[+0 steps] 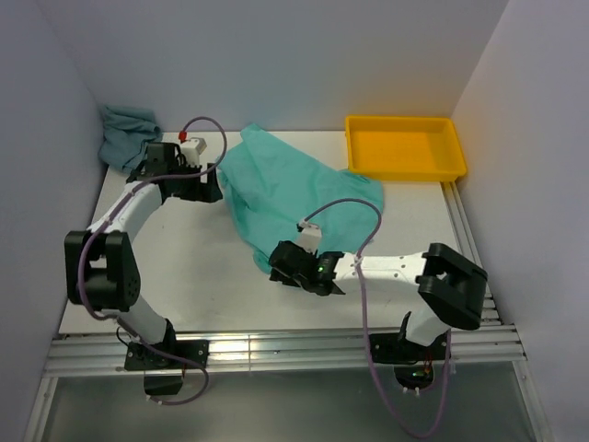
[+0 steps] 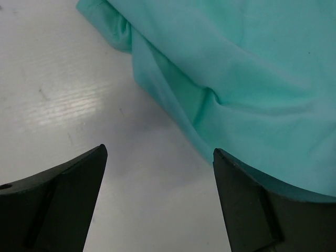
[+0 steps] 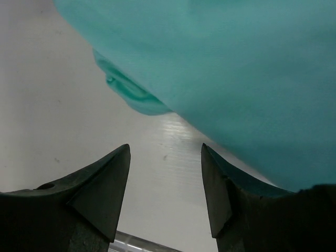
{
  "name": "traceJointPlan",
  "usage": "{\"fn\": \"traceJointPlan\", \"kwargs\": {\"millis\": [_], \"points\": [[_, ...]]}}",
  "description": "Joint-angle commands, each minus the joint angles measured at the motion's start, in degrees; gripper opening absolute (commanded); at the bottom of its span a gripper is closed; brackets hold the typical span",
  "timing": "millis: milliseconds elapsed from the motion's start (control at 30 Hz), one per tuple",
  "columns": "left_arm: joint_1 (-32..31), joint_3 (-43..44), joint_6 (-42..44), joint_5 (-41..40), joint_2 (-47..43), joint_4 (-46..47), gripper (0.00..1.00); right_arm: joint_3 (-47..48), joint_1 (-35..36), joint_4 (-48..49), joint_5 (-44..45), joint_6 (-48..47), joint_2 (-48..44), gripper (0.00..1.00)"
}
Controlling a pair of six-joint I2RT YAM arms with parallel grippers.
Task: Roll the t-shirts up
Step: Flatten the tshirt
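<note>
A bright mint-green t-shirt lies spread and rumpled in the middle of the white table. A duller blue-grey teal t-shirt lies bunched in the far left corner. My left gripper is open and empty at the green shirt's left edge; the left wrist view shows the shirt just ahead of it, the right finger at the cloth's edge. My right gripper is open and empty at the shirt's near corner; the right wrist view shows the shirt over bare table between the fingers.
A yellow tray stands at the far right, its near left corner touching the green shirt. White walls close the table on the left, back and right. A metal rail runs along the near edge.
</note>
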Motion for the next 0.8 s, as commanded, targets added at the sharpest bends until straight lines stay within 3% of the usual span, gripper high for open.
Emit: {"fn": "traceJointPlan", "kwargs": {"millis": [0, 267, 667, 767], "points": [[-1.89, 3.95, -3.89, -2.72, 5.6, 5.15, 0.88, 2.95, 0.48, 4.53, -1.11, 5.43, 3.19, 0.63], [-2.15, 10.81, -5.47, -4.66, 17.29, 6.21, 0.8, 5.76, 0.57, 4.9, -1.73, 7.98, 9.95, 0.61], [-2.33, 12.57, -6.44, -3.96, 21.26, 7.18, 0.77, 7.43, -1.71, 1.74, 3.71, 11.76, 14.44, 0.61], [-2.51, 12.92, -6.53, -3.78, 21.87, 7.62, 0.77, 9.18, -2.24, 0.15, 5.04, 11.41, 15.85, 0.54]]}}
